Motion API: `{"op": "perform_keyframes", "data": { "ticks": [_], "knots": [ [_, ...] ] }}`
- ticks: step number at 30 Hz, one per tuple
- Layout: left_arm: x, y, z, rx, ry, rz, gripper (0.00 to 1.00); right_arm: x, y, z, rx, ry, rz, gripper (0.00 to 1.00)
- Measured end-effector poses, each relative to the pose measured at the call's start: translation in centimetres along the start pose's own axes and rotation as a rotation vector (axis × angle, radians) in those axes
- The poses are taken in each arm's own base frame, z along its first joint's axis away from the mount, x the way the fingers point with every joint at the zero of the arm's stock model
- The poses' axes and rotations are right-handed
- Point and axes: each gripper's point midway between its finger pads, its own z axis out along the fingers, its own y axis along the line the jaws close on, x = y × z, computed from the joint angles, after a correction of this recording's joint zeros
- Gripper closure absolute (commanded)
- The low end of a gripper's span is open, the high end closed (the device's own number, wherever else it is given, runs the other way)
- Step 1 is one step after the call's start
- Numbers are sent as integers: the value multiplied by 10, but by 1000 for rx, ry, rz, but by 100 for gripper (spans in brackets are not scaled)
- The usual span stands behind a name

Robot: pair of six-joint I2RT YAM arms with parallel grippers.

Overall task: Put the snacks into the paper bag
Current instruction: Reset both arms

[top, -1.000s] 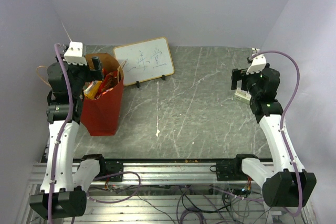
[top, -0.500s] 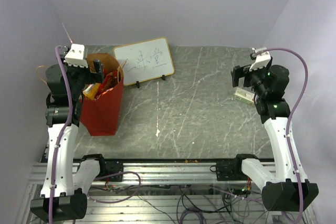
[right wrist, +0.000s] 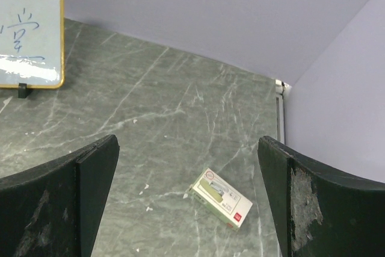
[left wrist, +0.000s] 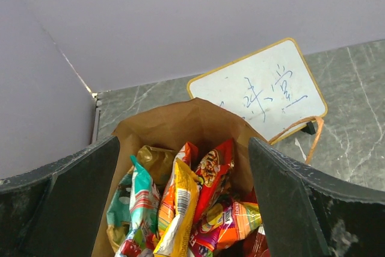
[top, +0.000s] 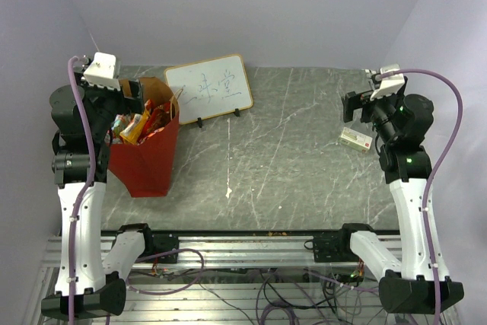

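At the far left of the desk point(top: 289, 165), the snacks point(left wrist: 180, 209) stood heaped inside the paper bag point(top: 148, 165), with left jaws and right jaws both released and empty, so a careless sweep of the left arm point(top: 80, 203) might have snagged a handle point(left wrist: 314, 142) and toppled it.

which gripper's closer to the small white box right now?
Right. The right gripper hovers open well up from the small white box, not touching it. The left gripper is far off on the opposite side, open over the paper bag.

A written-on whiteboard point(top: 209, 87) stands on the grey table point(top: 289, 165), small box point(top: 356, 138) well apart.
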Motion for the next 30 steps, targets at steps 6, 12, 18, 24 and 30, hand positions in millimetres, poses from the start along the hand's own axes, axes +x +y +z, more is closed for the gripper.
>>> {"op": "perform_keyframes", "data": {
  "ticks": [6, 12, 18, 24, 30],
  "knots": [
    [19, -5, 4, 26, 41, -22, 2, 14, -3, -2, 31, 35, 24, 0],
    [25, -1, 2, 9, 51, -32, 2, 16, -3, -3, 33, 45, 34, 0],
    [24, 0, 2, 7, 49, -36, 2, 17, -4, -3, 36, 48, 33, 0],
    [24, 0, 2, 7, 49, -35, 2, 18, -3, -3, 35, 51, 34, 0],
    [24, 0, 2, 7, 49, -35, 2, 18, -3, -3, 35, 51, 34, 0]
  ]
}}
